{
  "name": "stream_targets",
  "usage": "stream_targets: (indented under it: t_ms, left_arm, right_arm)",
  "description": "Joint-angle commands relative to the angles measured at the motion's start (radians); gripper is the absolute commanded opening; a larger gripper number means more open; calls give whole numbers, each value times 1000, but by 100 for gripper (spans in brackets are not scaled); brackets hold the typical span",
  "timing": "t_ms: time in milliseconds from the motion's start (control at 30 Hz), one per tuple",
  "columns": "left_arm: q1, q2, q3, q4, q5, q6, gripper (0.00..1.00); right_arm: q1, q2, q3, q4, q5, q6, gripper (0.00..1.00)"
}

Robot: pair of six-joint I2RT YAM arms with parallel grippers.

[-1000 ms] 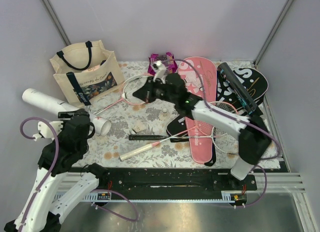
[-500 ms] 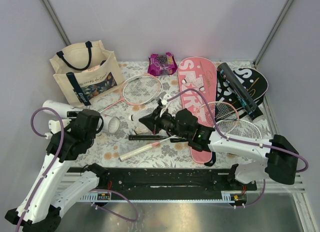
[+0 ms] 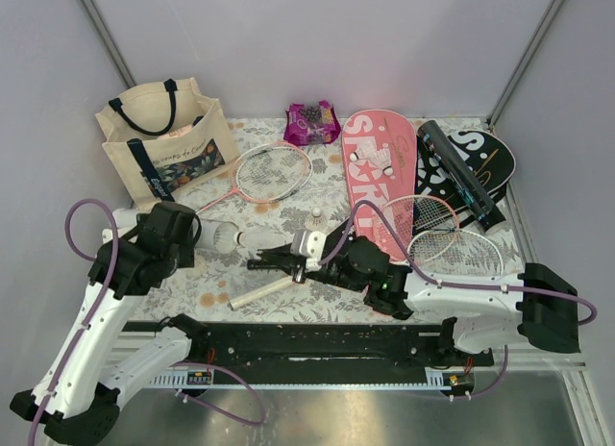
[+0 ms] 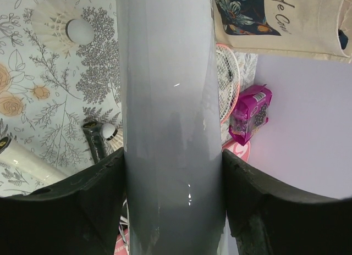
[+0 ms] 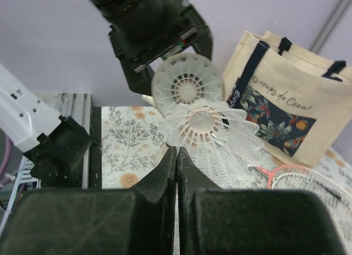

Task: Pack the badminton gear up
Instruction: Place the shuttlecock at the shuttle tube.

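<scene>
Right gripper [image 5: 177, 150]: clenched on a shuttlecock [image 5: 201, 123], pinching the near edge of its skirt just in front of the open mouth of the white tube [image 5: 184, 87]. The left gripper [image 4: 173, 172] grasps that tube across its body and holds it level above the near-left part of the table.

Likely faults: the feather skirt is nearly as wide as the mouth, so a small misalignment could snag it on the rim and crush feathers. Another shuttlecock appears to sit just inside the mouth and may block seating.

Surroundings: a loose shuttlecock [image 3: 317, 215] lies just to the right. Two racket handles [image 3: 264, 292] lie under the right gripper. The pink racket [image 3: 274, 172], tote [image 3: 163, 143] and snack packet [image 3: 312, 122] sit farther back. Nothing stands between shuttlecock and mouth.
</scene>
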Motion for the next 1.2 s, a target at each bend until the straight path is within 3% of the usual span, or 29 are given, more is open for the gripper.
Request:
stream_targets:
  t_ms: [0,333,733,867,1167]
  left_arm:
    - [4,4,58,-43,26,-46,4]
    - [2,-8,73,-65,3,-34,4]
    - [2,-51,58,-37,124,101,4]
    - [2,-63,18,-10,190,134,4]
    - [4,-57,15,3,163,205,3]
  right_arm:
    - [42,14,41,31,-65,-217,0]
    - [72,52,82,-32,-28,-388,0]
    - [71,123,179,-183,-54,-632,1]
    - [72,158,216,-201,-98,-647,1]
    - [72,195,242,-214,-104,-633,5]
